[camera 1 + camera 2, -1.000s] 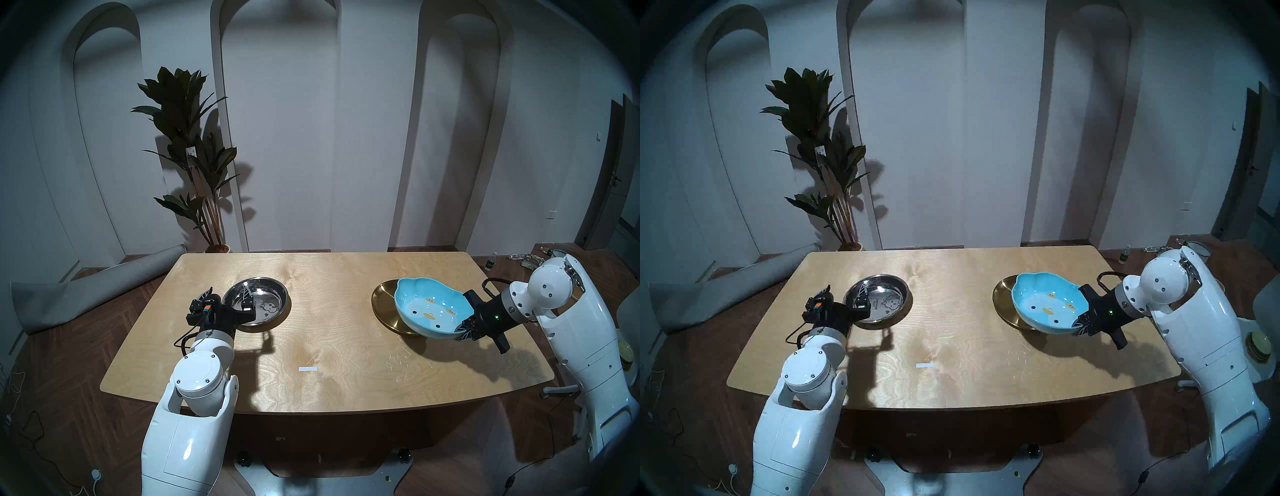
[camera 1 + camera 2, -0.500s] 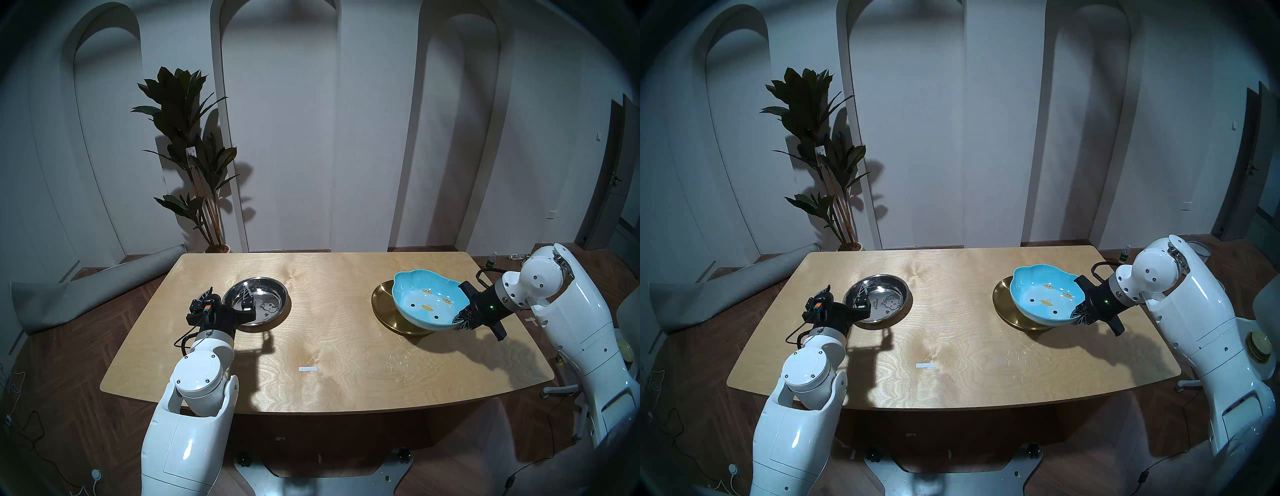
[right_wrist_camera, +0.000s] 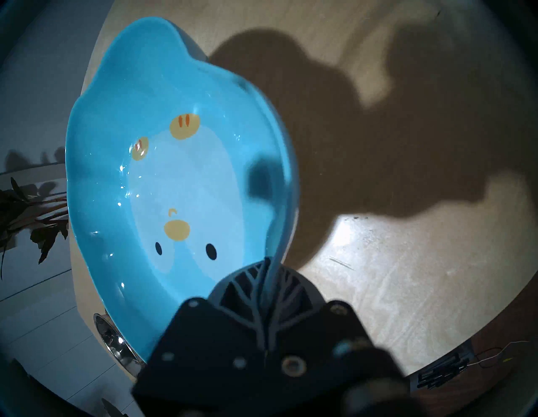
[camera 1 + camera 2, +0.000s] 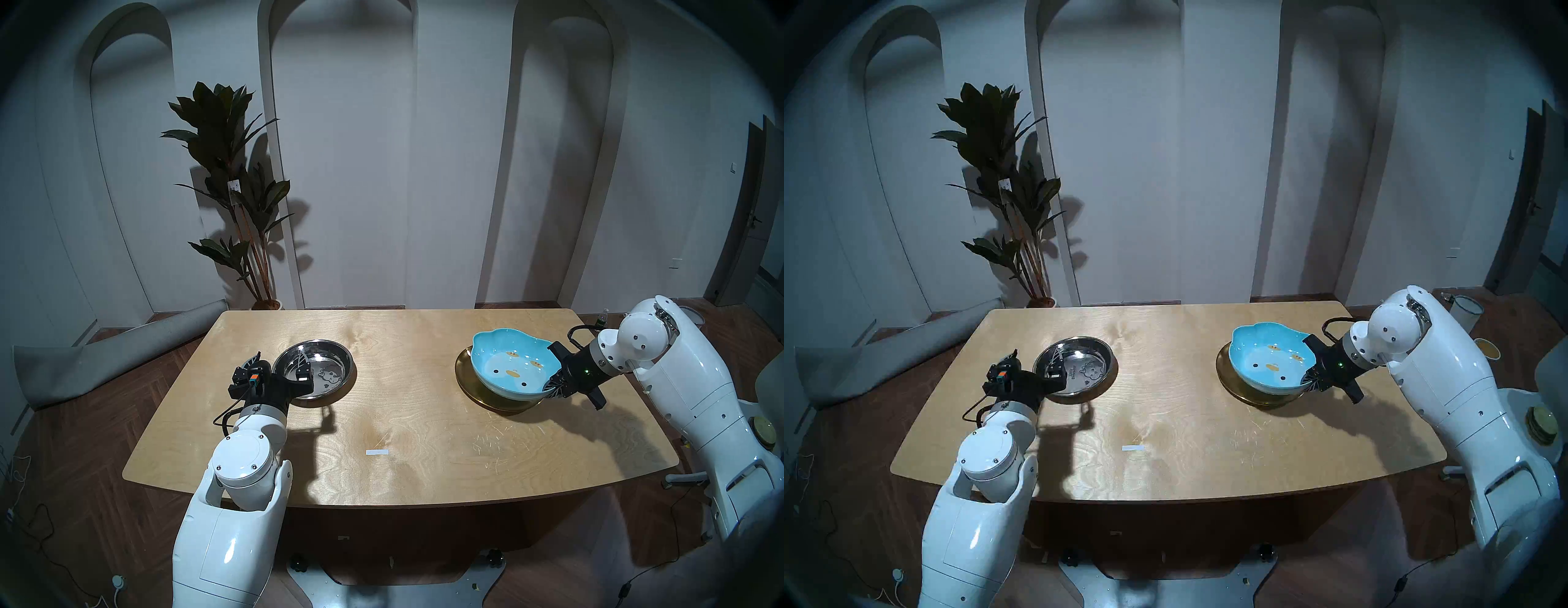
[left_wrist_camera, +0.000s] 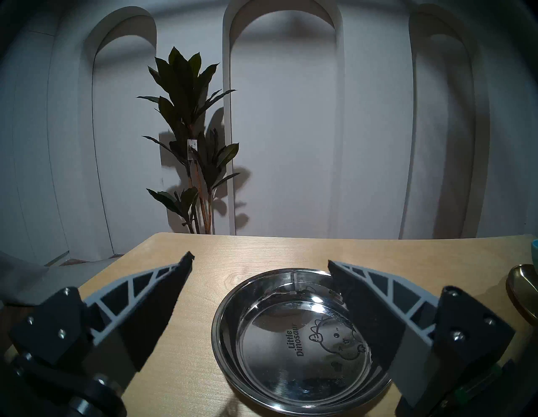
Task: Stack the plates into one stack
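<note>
Over at three o'clock on the pale wooden worktop [image 4: 399, 424], our right gripper [image 4: 553, 384] had its fingers [image 3: 247, 286] pinching the near right rim of the blue lobed ceramic dish with the chick face [image 4: 513, 367]. That dish was tilted, its far edge raised, and it sat above the flat round gold metal plate [image 4: 466, 378], covering most of it; we could not tell whether the two were touching. Only the gold plate's crescent at nine o'clock and a sliver of its near rim showed from the head view. From the right wrist view, the blue rim ran straight between the two ribbed fingers, clamped tight!

Across at nine o'clock, the shiny steel deep dish with a cartoon dinosaur print [image 4: 316, 371] sat flat on the worktop, well apart from the other two. Our left gripper [image 5: 260, 263] hovered at that dish's seven o'clock side with its fingers [image 5: 151, 294] spread wide. One finger stood over the dish's left half, the other out over bare wood to its left, nothing held between them. A small white strip [image 4: 377, 451] lay at six o'clock, near the front edge.
</note>
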Tool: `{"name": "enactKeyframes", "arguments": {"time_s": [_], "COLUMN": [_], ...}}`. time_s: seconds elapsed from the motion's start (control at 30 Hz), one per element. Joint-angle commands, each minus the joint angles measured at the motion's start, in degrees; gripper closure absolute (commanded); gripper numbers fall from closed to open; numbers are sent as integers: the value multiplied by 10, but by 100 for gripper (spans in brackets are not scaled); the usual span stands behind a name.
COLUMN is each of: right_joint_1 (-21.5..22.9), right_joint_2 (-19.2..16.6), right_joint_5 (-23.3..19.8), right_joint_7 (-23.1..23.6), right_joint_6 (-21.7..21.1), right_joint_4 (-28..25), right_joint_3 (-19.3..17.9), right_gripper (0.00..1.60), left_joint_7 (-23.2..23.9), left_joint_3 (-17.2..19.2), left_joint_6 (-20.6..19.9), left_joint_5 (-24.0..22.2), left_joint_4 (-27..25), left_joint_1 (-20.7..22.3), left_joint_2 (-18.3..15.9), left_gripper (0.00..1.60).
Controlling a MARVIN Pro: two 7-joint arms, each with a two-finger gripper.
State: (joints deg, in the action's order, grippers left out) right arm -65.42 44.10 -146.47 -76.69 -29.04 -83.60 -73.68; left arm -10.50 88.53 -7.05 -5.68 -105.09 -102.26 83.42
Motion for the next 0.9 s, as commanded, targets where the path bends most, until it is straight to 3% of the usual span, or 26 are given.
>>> {"name": "enactKeyframes", "arguments": {"time_s": [0.0,0.03,0.1,0.13,0.37,0.87], "right_joint_1": [63,84,67,90,106,126], "right_joint_2": [3,2,-1,-1,-10,-32], "right_joint_5": [6,-1,7,-4,-19,-35], "right_joint_7": [-57,-63,-38,-53,-37,-33], "right_joint_6": [-19,-22,-22,-25,-25,-16], "right_joint_4": [26,46,37,59,77,89], "right_joint_3": [30,54,48,72,109,155], "right_gripper": [160,160,160,160,160,160], "left_joint_7": [0,0,0,-1,-2,-4], "left_joint_3": [1,0,0,0,-1,-2], "left_joint_6": [5,5,5,5,5,6], "left_joint_5": [0,0,0,0,-1,-4], "left_joint_4": [-12,-12,-12,-12,-12,-12], "left_joint_1": [7,7,7,7,7,7], "left_joint_2": [-1,-1,-1,-1,-3,-5], "left_gripper": [0,0,0,0,0,0]}}
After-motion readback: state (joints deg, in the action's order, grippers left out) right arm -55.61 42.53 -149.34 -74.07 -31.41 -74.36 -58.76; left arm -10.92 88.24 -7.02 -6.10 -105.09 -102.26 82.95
